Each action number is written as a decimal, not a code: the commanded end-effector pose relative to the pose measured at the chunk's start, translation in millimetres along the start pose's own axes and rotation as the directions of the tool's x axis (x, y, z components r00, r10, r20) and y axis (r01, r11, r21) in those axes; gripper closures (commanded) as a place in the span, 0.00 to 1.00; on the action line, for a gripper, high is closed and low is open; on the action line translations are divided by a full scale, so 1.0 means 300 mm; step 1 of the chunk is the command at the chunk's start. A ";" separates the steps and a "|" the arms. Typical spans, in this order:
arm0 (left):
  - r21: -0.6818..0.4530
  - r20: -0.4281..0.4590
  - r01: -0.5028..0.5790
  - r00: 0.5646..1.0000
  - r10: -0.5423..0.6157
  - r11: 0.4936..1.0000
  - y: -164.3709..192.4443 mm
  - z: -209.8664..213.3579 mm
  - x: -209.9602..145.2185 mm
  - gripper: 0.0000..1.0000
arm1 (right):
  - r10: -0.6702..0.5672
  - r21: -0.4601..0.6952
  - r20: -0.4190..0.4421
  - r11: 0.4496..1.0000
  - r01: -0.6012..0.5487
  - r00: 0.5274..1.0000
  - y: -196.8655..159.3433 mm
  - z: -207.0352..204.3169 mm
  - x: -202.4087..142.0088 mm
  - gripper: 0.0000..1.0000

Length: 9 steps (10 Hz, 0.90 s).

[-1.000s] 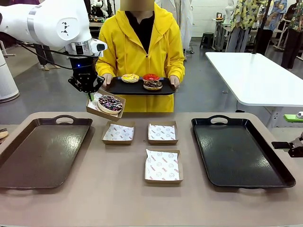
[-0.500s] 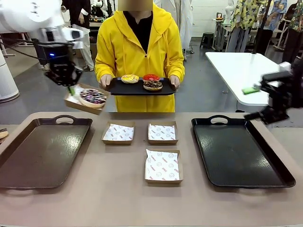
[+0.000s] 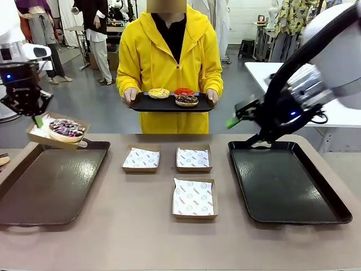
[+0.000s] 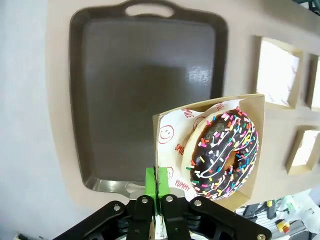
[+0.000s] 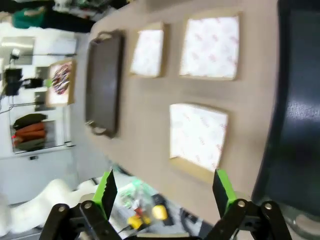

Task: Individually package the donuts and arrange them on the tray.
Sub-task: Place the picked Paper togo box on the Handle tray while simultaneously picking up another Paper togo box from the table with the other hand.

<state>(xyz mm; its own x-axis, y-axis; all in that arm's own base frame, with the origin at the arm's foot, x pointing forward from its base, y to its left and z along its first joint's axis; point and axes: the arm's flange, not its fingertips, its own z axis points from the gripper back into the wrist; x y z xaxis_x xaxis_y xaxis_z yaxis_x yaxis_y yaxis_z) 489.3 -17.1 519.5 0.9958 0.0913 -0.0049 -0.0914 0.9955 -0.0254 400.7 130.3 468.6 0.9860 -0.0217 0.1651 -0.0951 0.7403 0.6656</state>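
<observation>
Left wrist view | we see the left gripper [image 4: 157, 182] pinched on the cardboard box [image 4: 170, 132] wall, sprinkled donut [image 4: 222, 152] inside | box hangs over the brown tray [image 4: 125, 75] right side | right gripper [image 5: 165, 187] wide open, empty.

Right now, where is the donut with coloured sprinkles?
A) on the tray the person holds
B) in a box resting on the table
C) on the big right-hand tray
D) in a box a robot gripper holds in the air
D: the left gripper pinches the rim of the box, with the sprinkled donut inside, lifted clear of the table.
</observation>
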 end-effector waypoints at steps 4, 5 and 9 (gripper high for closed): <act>0.008 -0.026 -0.034 0.999 0.035 0.999 0.070 -0.077 0.005 0.99 | 0.022 -0.113 -0.040 0.993 -0.026 0.999 0.013 -0.125 -0.004 0.00; 0.008 -0.026 -0.034 0.999 0.035 0.999 0.070 -0.077 0.005 0.99 | 0.022 -0.113 -0.040 0.993 -0.026 0.999 0.013 -0.125 -0.004 0.00; 0.008 -0.026 -0.034 0.999 0.035 0.999 0.070 -0.077 0.005 0.99 | 0.022 -0.113 -0.040 0.993 -0.026 0.999 0.013 -0.125 -0.004 0.00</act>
<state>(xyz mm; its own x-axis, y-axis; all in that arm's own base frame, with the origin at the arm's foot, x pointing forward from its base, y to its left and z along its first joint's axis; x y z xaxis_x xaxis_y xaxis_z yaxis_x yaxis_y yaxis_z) 490.5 3.9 492.1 0.9918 0.1243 -0.0291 -0.1248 0.9920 -0.0170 404.4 156.2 445.5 0.9905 0.0193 0.1363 -0.0960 0.8063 0.5837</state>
